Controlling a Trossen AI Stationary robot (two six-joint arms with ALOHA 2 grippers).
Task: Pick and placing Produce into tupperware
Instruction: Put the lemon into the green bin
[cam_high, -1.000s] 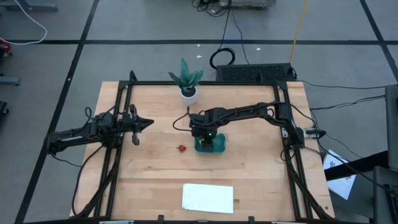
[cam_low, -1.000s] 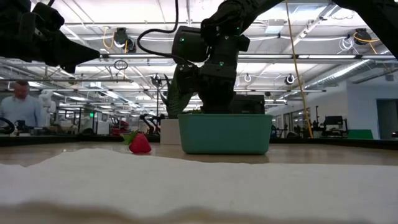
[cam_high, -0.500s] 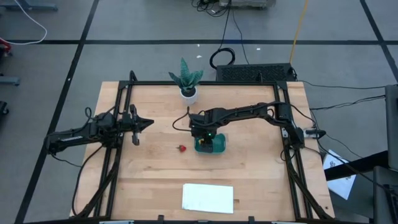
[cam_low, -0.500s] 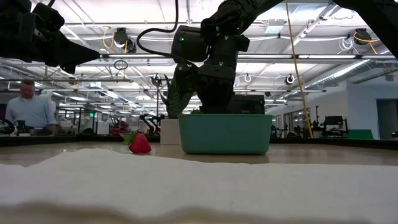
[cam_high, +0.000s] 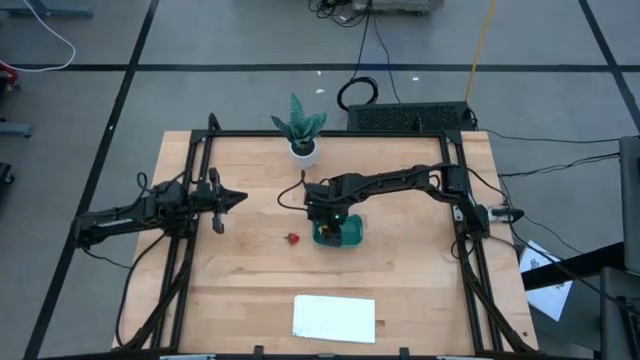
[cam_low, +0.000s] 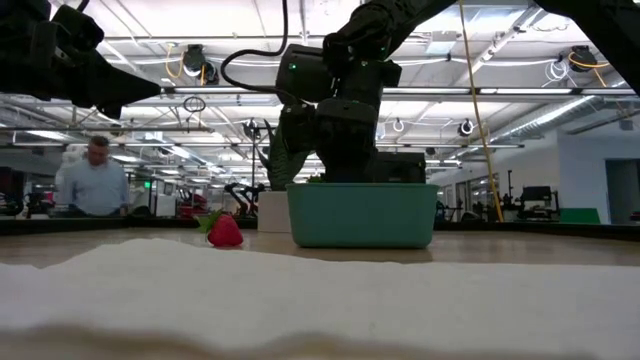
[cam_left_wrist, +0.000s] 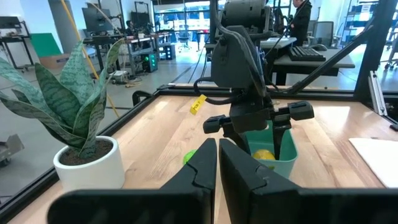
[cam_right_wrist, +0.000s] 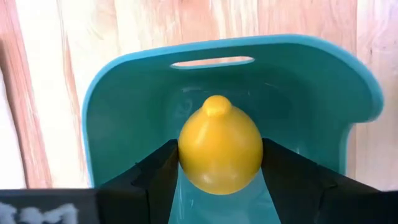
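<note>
1. The right gripper (cam_right_wrist: 214, 171) is seen reaching down into the teal tupperware (cam_high: 350, 236), near the middle of the wooden table (cam_high: 400, 290).
2. In the right wrist view the yellow lemon (cam_right_wrist: 220, 148) is seen betw. the two dark fingers (cam_right_wrist: 158, 174), inside the tupperware (cam_right_wrist: 124, 99). The fingers are spread about as wide as the lemon, right at its sides; whether it is still pinched or just let go can't be told.
3. The lemon's pointed tip is turned toward the slot handle in the container's rim.
4. From the left wrist view, the lemon (cam_left_wrist: 262, 154) is seen low in the tupperware (cam_left_wrist: 287, 149), w/ the right gripper (cam_left_wrist: 255, 127) above it.
5. The red strawberry (cam_high: 292, 238) lies on the table just beside the tupperware, apart from it; in the low view the strawberry (cam_low: 224, 230) is seen next to the container (cam_low: 362, 215).
6. A lime-green ball (cam_left_wrist: 189, 157) is partly seen on the table, mostly hidden by the left fingers.
7. The left gripper (cam_high: 222, 199) is held above the table's left part, fingers pressed together w/ nothing betw. them, well apart from the produce.
8. A potted plant (cam_high: 303, 128) stands at the table's far edge; a white sheet (cam_high: 334, 317) lies at the near edge.
9. A person (cam_low: 93, 180) is seen in the room behind.
</note>
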